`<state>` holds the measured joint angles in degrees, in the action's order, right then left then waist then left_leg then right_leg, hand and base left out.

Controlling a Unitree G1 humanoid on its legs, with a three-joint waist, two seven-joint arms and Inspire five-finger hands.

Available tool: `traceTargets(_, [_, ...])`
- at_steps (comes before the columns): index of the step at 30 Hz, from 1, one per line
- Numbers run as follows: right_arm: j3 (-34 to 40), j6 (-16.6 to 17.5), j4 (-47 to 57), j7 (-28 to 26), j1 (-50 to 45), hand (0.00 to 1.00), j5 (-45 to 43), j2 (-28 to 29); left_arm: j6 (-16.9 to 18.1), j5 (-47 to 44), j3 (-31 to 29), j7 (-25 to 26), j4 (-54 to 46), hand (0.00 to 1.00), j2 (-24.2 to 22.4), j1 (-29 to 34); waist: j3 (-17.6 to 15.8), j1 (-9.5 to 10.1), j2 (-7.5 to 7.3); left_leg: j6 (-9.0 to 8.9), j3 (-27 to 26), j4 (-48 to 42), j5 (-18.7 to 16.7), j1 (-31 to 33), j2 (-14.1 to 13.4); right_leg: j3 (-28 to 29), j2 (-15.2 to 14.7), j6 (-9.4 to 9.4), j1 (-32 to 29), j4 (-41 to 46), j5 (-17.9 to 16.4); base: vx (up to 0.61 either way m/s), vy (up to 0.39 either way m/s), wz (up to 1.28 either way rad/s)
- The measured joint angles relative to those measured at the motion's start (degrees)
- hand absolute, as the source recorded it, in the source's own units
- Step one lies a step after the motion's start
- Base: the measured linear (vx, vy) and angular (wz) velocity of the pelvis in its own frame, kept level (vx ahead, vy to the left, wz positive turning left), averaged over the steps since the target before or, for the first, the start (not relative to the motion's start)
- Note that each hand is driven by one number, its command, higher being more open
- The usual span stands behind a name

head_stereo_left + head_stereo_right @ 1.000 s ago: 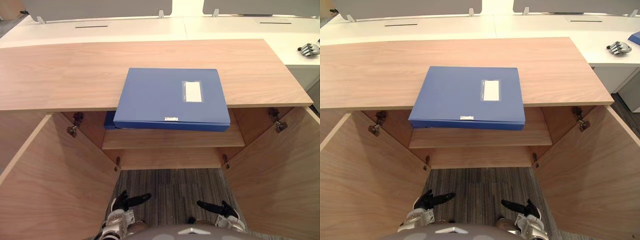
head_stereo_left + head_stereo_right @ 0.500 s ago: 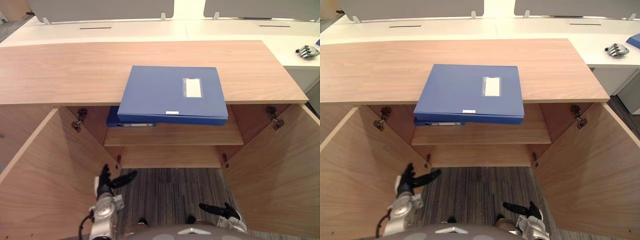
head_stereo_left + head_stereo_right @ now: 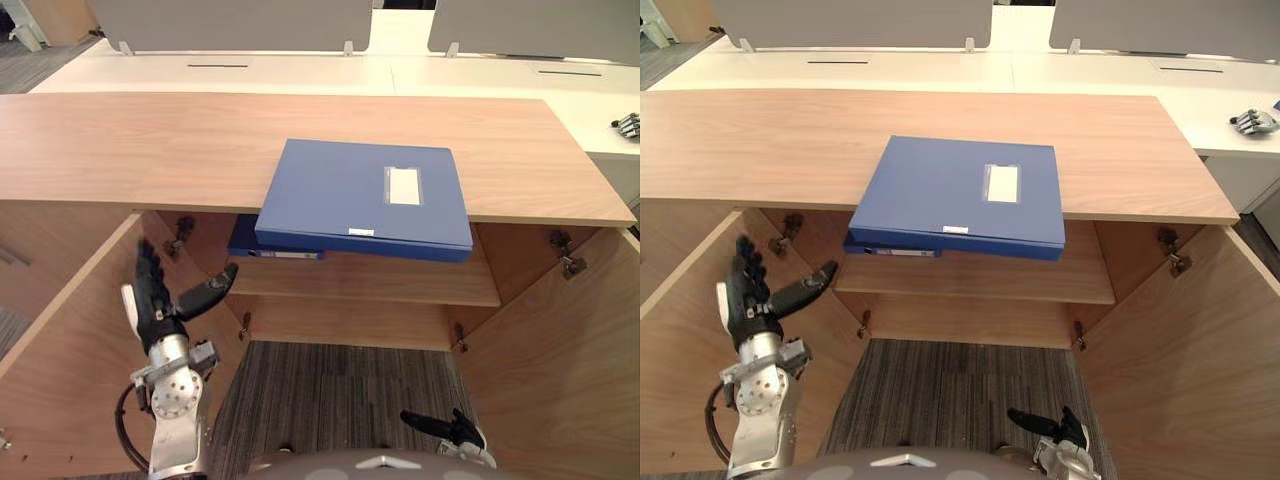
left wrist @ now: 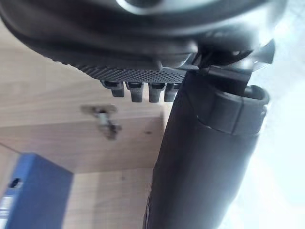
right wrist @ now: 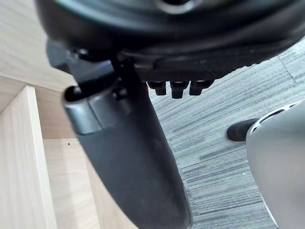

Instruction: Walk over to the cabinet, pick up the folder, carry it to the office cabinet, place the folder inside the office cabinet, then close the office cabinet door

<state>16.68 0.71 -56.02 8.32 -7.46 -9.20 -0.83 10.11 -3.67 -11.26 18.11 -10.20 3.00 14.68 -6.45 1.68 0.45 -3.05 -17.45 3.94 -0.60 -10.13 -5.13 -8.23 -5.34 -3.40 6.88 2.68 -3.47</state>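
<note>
Left robot hand [image 3: 155,308] risen by cabinet door [image 3: 70,350], fingers spread, right robot hand [image 3: 447,429] low, straight-fingered, folder [image 3: 365,190] unmoved

Both eye views look steeply down from the head onto the cabinet [image 3: 150,140] and folder [image 3: 365,190] (the same scene, slightly offset); wrist views peer very closely along the left hand [image 4: 133,52] and right hand [image 5: 167,43]
</note>
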Motion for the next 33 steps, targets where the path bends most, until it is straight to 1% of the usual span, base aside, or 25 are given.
traceTargets(3, [0.0, 0.0, -0.9, -0.8, -0.2, 1.00, 0.0, -0.6, 1.2, 0.5, 1.5, -1.2, -3.1, 1.00, 0.3, 0.0, 1.4, -0.08, 0.63, -0.20, 0.4, 0.0, -0.1, 0.0, -0.2, 0.3, 0.2, -0.24, 0.1, 0.3, -0.7, -0.05, -0.019, 0.04])
traceTargets(5, [0.0, 0.0, -1.5, -1.3, -0.2, 1.00, 0.1, -1.1, 2.0, 1.0, 2.4, -2.3, -4.4, 1.00, 1.3, 0.0, 2.2, -0.12, 1.13, -0.40, 0.5, 0.1, -0.1, 0.1, -0.4, 0.3, 0.5, -0.29, 0.0, 0.4, -0.9, 0.00, -0.015, 0.02])
traceTargets(7, [0.0, -0.1, -2.5, -1.7, 0.2, 1.00, 0.1, -1.5, 2.0, 1.4, 3.6, -2.8, -5.9, 1.00, 2.4, 0.0, 2.5, -0.13, 1.35, -0.48, 0.7, 0.0, -0.2, 0.2, -0.6, 0.5, 0.8, -0.14, 0.0, 0.5, -1.0, 0.00, 0.000, 0.00])
traceTargets(10, [0.0, 0.0, -3.5, -1.9, 0.7, 1.00, 0.1, -1.8, 2.2, 2.5, 4.9, -4.2, -8.0, 1.00, 4.0, -0.2, 2.5, -0.18, 1.42, -0.55, 1.0, -0.2, -0.2, 0.0, -1.0, 1.5, 1.3, 0.03, 0.0, 0.5, -1.0, 0.01, -0.008, -0.03])
traceTargets(13, [-0.1, -0.1, -3.5, -2.1, 0.6, 1.00, 0.2, -2.0, 2.4, 3.8, 6.4, -5.3, -9.1, 1.00, 6.0, -0.4, 2.6, -0.26, 1.56, -1.03, 3.0, -0.7, -0.8, 0.0, -1.3, 2.4, 1.5, 0.31, 0.0, 0.7, -1.2, 0.00, -0.026, -0.14])
traceTargets(15, [-0.2, -0.1, -3.5, -2.2, 0.8, 1.00, 0.2, -2.1, 2.4, 4.3, 7.2, -6.5, -10.1, 1.00, 8.2, -0.6, 2.6, -0.59, 1.56, -1.13, 3.1, -1.6, -1.5, 0.0, -1.4, 2.9, 1.5, 0.59, 0.0, 1.1, -1.4, -0.02, -0.001, -0.08])
traceTargets(18, [-0.5, -0.1, -3.9, -2.8, 0.9, 1.00, 0.2, -2.6, 2.5, 4.3, 8.5, -7.8, -11.0, 1.00, 10.5, -2.0, 2.6, -0.71, 1.54, -1.10, 3.1, -1.7, -1.6, -0.1, -1.4, 3.3, 1.6, 0.60, 0.0, 1.3, -1.5, -0.03, 0.009, -0.03])
traceTargets(22, [-0.7, -0.2, -4.9, -3.2, 1.1, 1.00, 0.3, -3.4, 3.2, 4.3, 9.5, -8.6, -11.3, 1.00, 11.5, -3.2, 2.8, -0.87, 1.71, -1.10, 3.1, -1.9, -1.6, -0.2, -1.4, 3.5, 1.6, 0.61, 0.0, 1.5, -1.5, -0.04, 0.005, -0.02])
traceTargets(26, [-2.5, -0.4, -5.3, -3.3, 1.0, 1.00, 0.4, -4.4, 3.3, 4.5, 13.0, -9.6, -13.2, 1.00, 14.0, -4.4, 2.8, -0.90, 1.72, -1.10, 3.0, -1.9, -1.6, -0.3, -1.4, 3.8, 1.6, 0.61, -0.1, 1.7, -1.5, -0.03, 0.003, -0.01])
traceTargets(28, [-2.6, -0.4, -5.6, -3.4, 1.1, 1.00, 0.5, -4.6, 3.5, 6.1, 14.6, -10.0, -13.2, 1.00, 15.2, -5.9, 2.8, -1.20, 1.70, -1.10, 2.9, -2.0, -1.6, -0.4, -1.4, 3.9, 1.6, 0.61, -0.1, 1.8, -1.5, -0.04, 0.006, -0.04])
traceTargets(30, [-2.6, -0.5, -5.6, -3.4, 1.1, 1.00, 0.7, -4.6, 3.7, 7.2, 17.0, -10.4, -13.2, 1.00, 17.4, -7.9, 3.0, -1.91, 1.64, -1.10, 2.7, -2.0, -1.6, -0.6, -1.4, 4.2, 1.6, 0.61, -0.2, 2.0, -1.5, -0.03, 0.008, -0.06])
traceTargets(33, [-2.7, -0.5, -6.3, -3.4, 0.9, 1.00, 1.1, -4.9, 4.4, 9.0, 20.6, -11.6, -13.2, 1.00, 20.0, -10.2, 3.6, -2.17, 1.56, -1.10, 2.5, -1.9, -1.6, -0.7, -1.4, 4.8, 1.7, 0.60, -0.7, 2.2, -1.5, -0.01, 0.008, -0.10])
